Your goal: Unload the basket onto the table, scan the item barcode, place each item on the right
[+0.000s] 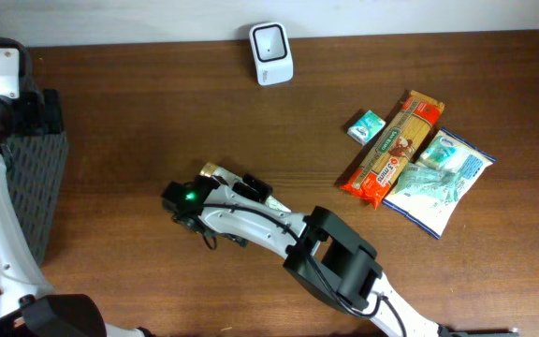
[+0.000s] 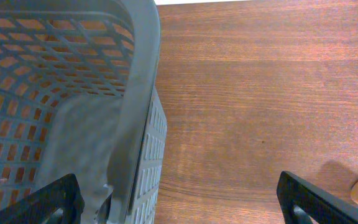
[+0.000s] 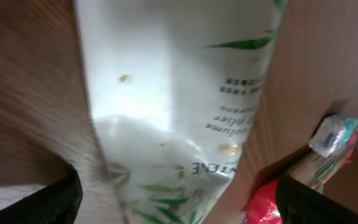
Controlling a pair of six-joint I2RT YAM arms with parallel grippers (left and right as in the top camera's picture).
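The item, a white pouch with green leaf print (image 3: 166, 93), lies on the brown table and looks blurred. My right gripper (image 3: 179, 208) stands open over it, one dark finger on each side and neither touching it. From overhead the right gripper (image 1: 254, 190) sits mid-table and covers most of the item; only its tan end (image 1: 211, 171) and its white other end show. The white scanner (image 1: 271, 52) stands at the table's far edge. My left gripper (image 2: 179, 205) is open and empty, straddling the rim of a grey basket (image 2: 73, 74).
The grey basket (image 1: 36, 178) stands at the left edge under the left arm. At the right lie a small green box (image 1: 366, 124), an orange pasta packet (image 1: 391, 150) and a white-blue bag (image 1: 440, 180). The right arm's elbow (image 1: 333, 255) spans the table's front.
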